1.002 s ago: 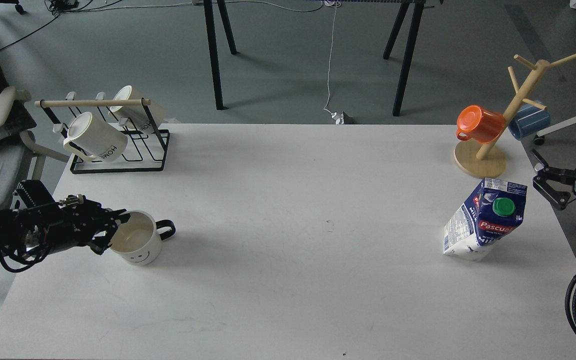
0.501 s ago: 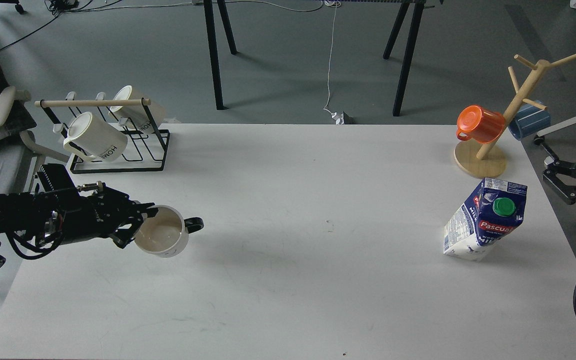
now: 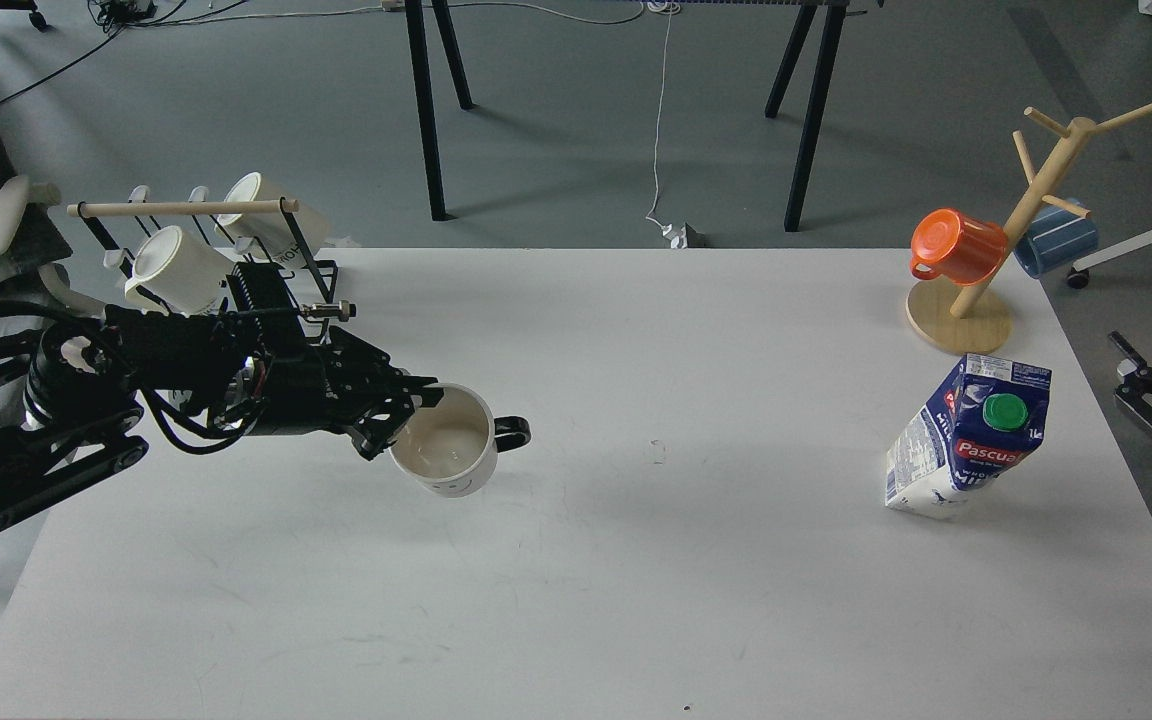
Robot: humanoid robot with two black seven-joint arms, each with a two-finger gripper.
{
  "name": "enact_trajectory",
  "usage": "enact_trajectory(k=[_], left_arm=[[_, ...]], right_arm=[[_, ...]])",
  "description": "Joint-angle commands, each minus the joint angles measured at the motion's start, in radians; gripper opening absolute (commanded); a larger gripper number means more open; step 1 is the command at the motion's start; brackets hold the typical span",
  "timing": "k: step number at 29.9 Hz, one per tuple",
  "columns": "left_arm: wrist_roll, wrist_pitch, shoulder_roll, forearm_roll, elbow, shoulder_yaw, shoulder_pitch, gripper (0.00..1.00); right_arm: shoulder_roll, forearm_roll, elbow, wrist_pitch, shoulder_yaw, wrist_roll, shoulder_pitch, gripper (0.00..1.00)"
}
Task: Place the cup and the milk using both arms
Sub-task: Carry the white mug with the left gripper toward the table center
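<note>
The cup [image 3: 448, 452], a white mug with a black handle pointing right and a small smiley face, hangs above the white table [image 3: 576, 600], left of centre. My left gripper [image 3: 408, 412] is shut on the cup's left rim and holds it up. The milk [image 3: 971, 435], a blue and white carton with a green cap and red "Pascual" label, stands at the right of the table. My right gripper [image 3: 1141, 395] is off the table's right edge, right of the milk and apart from it, with its fingers spread and empty.
A black wire rack [image 3: 226, 270] with cream "HOME" mugs stands at the back left, behind my left arm. A wooden mug tree [image 3: 996, 260] with an orange cup [image 3: 956, 245] and a blue cup stands at the back right.
My left gripper lifted the cup off the table and carried it right towards the centre. My right gripper drew back to the right, away from the milk. The milk has not moved.
</note>
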Motion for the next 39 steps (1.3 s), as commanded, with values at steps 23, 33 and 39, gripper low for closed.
enact_trajectory(k=[23,33,39], left_arm=[[0.0,-0.004,-0.305,-0.003,0.207,0.011,0.015,0.01],[0.0,-0.006,-0.325,-0.003,0.241,0.013,0.024,0.04],[0.0,-0.007,-0.328,-0.004,0.247,0.014,0.026,0.08]], right_arm=[[-0.029,0.0,-0.006,0.0,0.001,0.003,0.0,0.99],[-0.029,0.0,-0.006,0.0,0.006,0.005,0.0,0.99],[-0.029,0.0,-0.006,0.0,0.006,0.005,0.0,0.99]])
